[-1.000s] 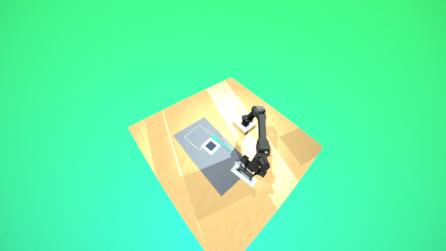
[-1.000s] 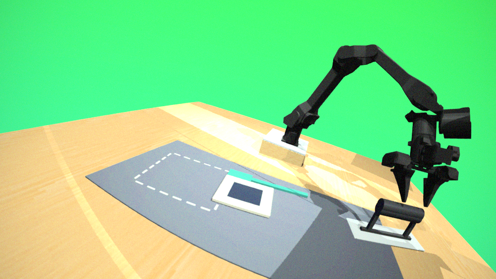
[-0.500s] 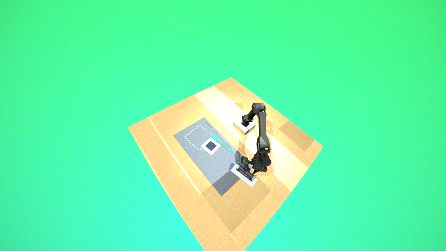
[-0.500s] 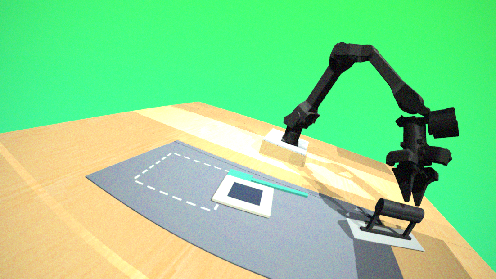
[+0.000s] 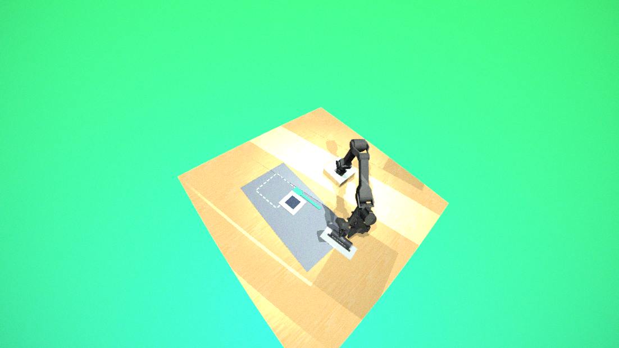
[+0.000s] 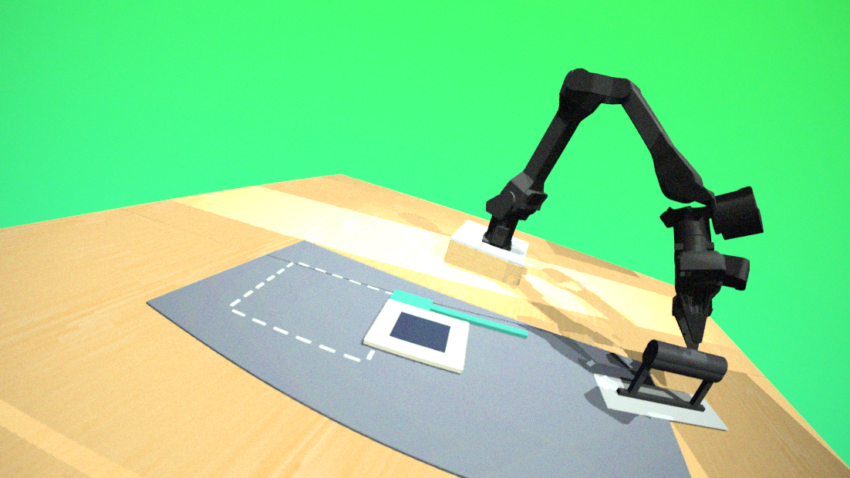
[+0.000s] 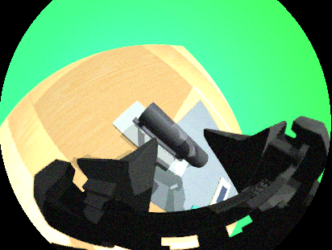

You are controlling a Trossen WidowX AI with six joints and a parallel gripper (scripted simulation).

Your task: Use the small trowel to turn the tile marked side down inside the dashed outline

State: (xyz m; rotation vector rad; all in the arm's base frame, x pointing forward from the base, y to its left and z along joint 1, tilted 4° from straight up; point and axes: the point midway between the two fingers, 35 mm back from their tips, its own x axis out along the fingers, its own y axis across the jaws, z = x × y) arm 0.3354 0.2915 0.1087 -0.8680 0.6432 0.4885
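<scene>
Although apart, fingers (image 5: 341,224) (image 6: 691,324) near trowel (image 5: 341,240) (image 6: 686,361) (image 7: 171,130) at mat's (image 5: 298,236) (image 6: 505,404) (image 7: 203,127) edge.

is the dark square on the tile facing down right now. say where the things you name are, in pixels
No, the exterior view shows the dark square (image 5: 292,201) (image 6: 419,331) facing up on the tile (image 5: 285,207) (image 6: 380,332) (image 7: 214,197).

I saw glare bleaching part of the tabletop (image 5: 303,151) (image 6: 225,220), dark shadows crossing the mat (image 5: 281,216) (image 6: 332,380), faint grain, and curved distortion in the wrist view.
</scene>
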